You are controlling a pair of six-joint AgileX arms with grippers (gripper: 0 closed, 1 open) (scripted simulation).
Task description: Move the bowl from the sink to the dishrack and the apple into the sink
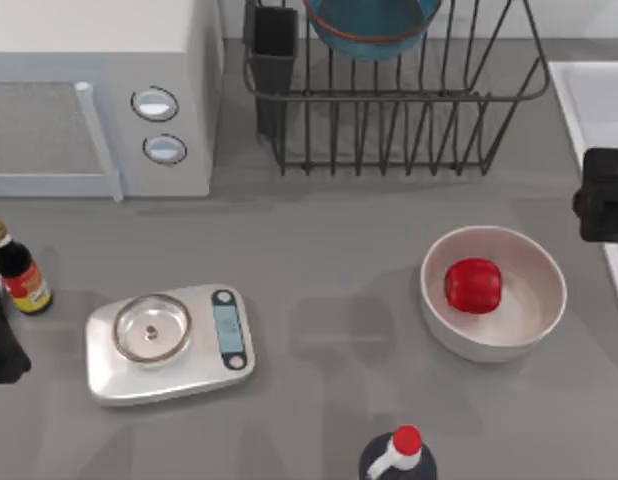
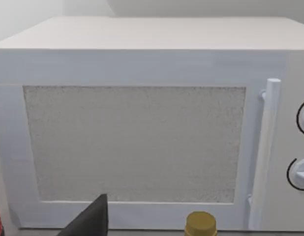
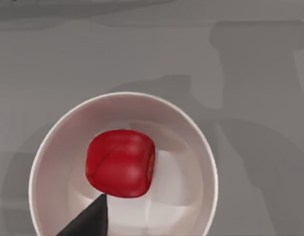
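Teal bowl (image 1: pixel 372 25) sits in dishrack (image 1: pixel 409 120). Apple (image 1: pixel 473 285) lies inside white bowl (image 1: pixel 534 320) on tabletop (image 1: pixel 329 250). Right gripper (image 1: pixel 601 195) near sink (image 1: pixel 594 100); jaws' state unclear.

The bowl (image 1: pixel 372 25) sits in the dishrack (image 1: pixel 409 110) at the worktop's (image 1: pixel 319 250) back, right of the microwave (image 1: pixel 99 95). The sink (image 1: pixel 594 110) lies at the right edge. The apple (image 1: pixel 473 285) rests inside a second bowl (image 1: pixel 494 292), with a kitchen scale (image 1: pixel 169 342) left of it and a sauce bottle (image 1: pixel 17 270) at the far left.
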